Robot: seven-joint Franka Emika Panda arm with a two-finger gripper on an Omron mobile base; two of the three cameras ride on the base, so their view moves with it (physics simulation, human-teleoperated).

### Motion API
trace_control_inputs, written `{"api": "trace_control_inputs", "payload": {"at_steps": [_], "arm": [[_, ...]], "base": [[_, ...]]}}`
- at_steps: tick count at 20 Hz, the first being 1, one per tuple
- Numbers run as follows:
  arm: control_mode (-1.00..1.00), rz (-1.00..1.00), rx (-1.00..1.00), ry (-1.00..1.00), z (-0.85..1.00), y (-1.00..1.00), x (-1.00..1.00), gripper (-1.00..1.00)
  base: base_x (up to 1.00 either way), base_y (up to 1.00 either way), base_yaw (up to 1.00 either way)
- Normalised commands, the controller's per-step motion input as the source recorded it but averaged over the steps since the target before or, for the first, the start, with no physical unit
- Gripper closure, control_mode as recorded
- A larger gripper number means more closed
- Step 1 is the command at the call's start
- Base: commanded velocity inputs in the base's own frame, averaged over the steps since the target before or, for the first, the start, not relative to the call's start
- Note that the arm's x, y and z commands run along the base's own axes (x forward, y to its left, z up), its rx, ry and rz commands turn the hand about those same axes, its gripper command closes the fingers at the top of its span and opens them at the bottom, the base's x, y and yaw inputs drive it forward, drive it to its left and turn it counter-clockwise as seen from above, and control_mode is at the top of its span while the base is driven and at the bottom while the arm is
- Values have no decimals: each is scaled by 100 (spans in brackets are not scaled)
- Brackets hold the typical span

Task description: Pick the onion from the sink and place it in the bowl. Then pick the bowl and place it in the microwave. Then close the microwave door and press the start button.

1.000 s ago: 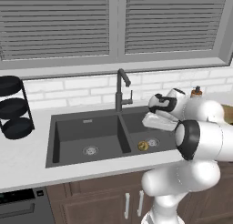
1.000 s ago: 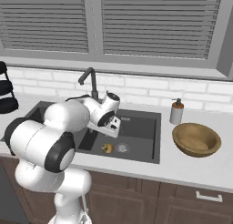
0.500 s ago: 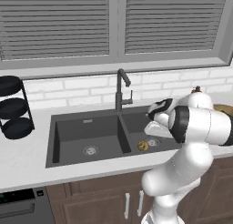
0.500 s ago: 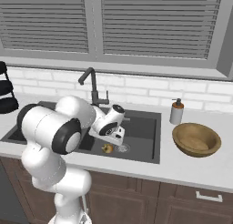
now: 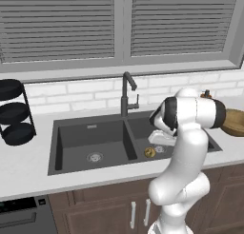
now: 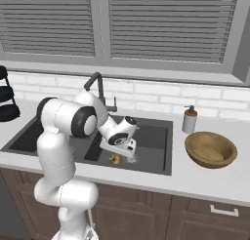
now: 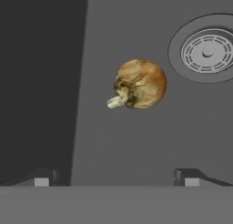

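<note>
Hand view shows the onion [image 7: 139, 84] a little above the centre of the frame, lying on the dark floor of the sink [image 7: 136, 141] with its pale stem end turned to the left, and a silver drain ring [image 7: 207, 49] in the upper right, near the onion but apart from it. The two tips of the gripper [image 7: 116, 178] stand far from each other at the lower left and lower right, so the jaws are wide and hold nothing; I think they are spread like this so that the round onion can pass between them. In the right base view the hand is lowered into the basin left of centre, just above the onion [image 6: 115, 159], and the bowl [image 6: 211, 149] waits on the counter at the right of the frame, empty as far as I can see. It seems the approach is under way, and the first pick is not yet done.
</note>
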Motion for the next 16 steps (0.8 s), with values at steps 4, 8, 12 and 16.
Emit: {"api": "trace_control_inputs", "payload": {"at_steps": [4,8,12,16], "arm": [[-100,0,0,6,-47,0,36,-100],[-100,0,0,6,-45,0,41,-100],[-100,0,0,1,-37,0,29,-100],[-100,0,0,3,-32,0,38,-100]], "base": [[0,0,0],[0,0,0],[0,0,0],[0,0,0]]}}
